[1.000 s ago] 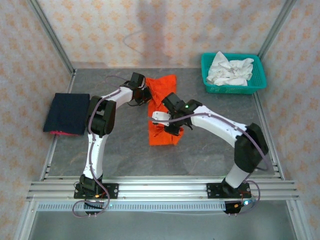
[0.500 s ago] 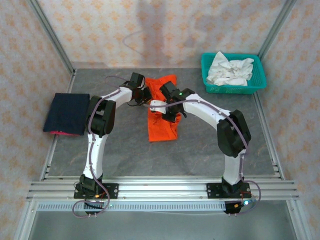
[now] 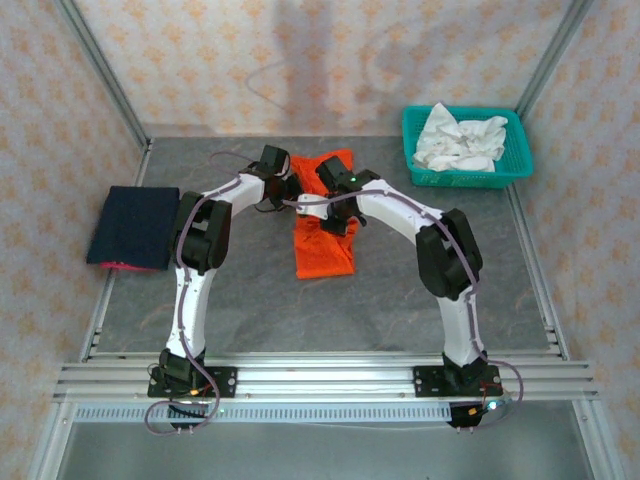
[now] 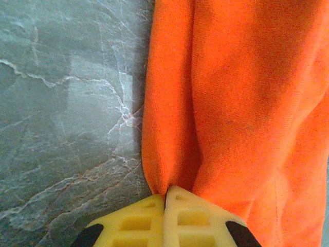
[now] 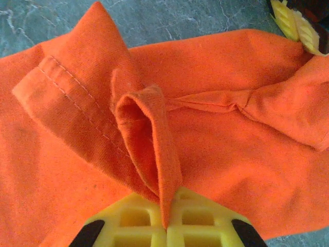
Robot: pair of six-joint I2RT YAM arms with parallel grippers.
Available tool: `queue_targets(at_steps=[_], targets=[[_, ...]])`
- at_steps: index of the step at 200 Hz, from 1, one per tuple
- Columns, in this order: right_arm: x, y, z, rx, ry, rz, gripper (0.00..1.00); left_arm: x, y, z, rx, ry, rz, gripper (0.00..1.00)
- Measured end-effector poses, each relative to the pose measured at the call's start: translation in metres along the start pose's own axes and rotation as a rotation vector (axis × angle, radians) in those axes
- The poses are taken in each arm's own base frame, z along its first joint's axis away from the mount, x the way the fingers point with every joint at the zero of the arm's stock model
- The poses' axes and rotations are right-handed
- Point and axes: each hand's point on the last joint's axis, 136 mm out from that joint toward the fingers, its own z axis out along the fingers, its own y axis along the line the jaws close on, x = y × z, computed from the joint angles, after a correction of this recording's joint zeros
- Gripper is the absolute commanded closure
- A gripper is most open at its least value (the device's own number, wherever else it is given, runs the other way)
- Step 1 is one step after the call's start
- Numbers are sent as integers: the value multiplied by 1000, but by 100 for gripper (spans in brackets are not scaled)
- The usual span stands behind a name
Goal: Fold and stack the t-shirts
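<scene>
The orange-red t-shirt (image 3: pixel 325 245) lies rumpled on the grey table (image 3: pixel 250 300), stretching from the middle toward the back. My left gripper (image 3: pixel 290 192) sits at its far left edge, shut on a pinched fold of the cloth (image 4: pixel 175 128). Just to the right, my right gripper (image 3: pixel 333 222) is over the shirt's upper half, shut on a raised ridge of orange cloth (image 5: pixel 154 144) beside a stitched hem. The left gripper's yellow fingers (image 5: pixel 295 25) show at the top right of the right wrist view. The dark navy t-shirt (image 3: pixel 135 227) lies folded at the table's left edge.
A teal lattice basket (image 3: pixel 465 180) with crumpled white cloth (image 3: pixel 460 140) stands at the back right. A strip of red cloth (image 3: pixel 125 266) peeks out under the navy shirt. Metal frame rails (image 3: pixel 320 375) run along the near edge, and patterned walls close in the sides.
My right arm has swung away from me and leftward, carrying its pinch of orange cloth toward the left gripper. The shirt's near end has drawn in. The left arm has stayed put.
</scene>
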Motion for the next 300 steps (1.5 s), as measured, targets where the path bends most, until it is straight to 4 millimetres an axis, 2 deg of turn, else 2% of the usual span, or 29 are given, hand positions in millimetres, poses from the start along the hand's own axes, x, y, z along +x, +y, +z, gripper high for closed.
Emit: queue_targets(at_steps=[73,110,192,200,208,222,232,249,270,300], targets=[[-4,-17,17,9,4,9,100,0,0,0,0,0,0,98],[4,-20,31,2,34,15,100,0,1,0,-1,1,-1,98],[12,-25,32,8,49,31,100,0,1,0,1,2,-2,98],[12,-25,32,8,48,31,96,0,1,0,1,2,-2,98],[12,-26,32,11,46,33,88,0,1,0,1,2,-2,98],[11,-27,32,16,42,38,47,0,1,0,1,2,-2,98],[9,-29,32,24,34,44,30,0,1,0,1,2,-2,98],[6,-33,32,39,20,49,18,0,1,0,1,2,-2,98],[2,-35,31,64,-14,73,14,0,1,0,1,3,-2,95],[1,-27,11,102,-88,150,11,1,-1,1,14,5,-9,67]])
